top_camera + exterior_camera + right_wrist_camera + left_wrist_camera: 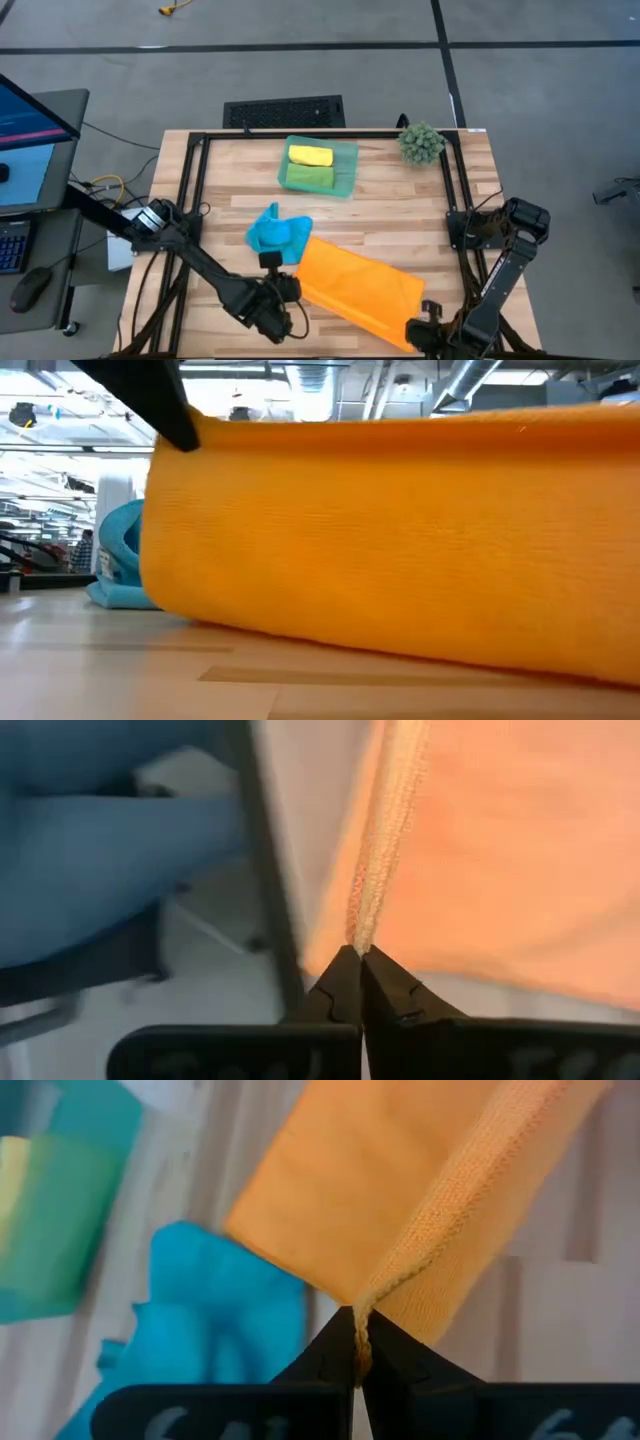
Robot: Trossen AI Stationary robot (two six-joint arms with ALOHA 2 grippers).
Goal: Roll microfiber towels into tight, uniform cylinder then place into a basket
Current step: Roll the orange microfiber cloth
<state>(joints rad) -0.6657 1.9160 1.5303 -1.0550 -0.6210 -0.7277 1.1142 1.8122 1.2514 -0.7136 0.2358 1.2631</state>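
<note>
The orange towel [355,290] is pinched at two corners by the closed left gripper [358,1342] and right gripper [358,960], near the table's [400,205] front edge. Bare wood is left toward the basket [345,185].

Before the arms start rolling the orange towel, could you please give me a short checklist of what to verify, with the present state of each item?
1. Left gripper shut on a corner of the orange towel: ok, the hem is pinched between its jaws.
2. Right gripper shut on another corner of it: ok.
3. Towel held up between the grippers: ok, the low view shows it hanging as one sheet down to the table.
4. Blue towel apart from the orange one: not ok, it lies crumpled against its edge.
5. Room in the basket: cannot tell; the yellow towel and green towel rolls already lie in it.
</note>
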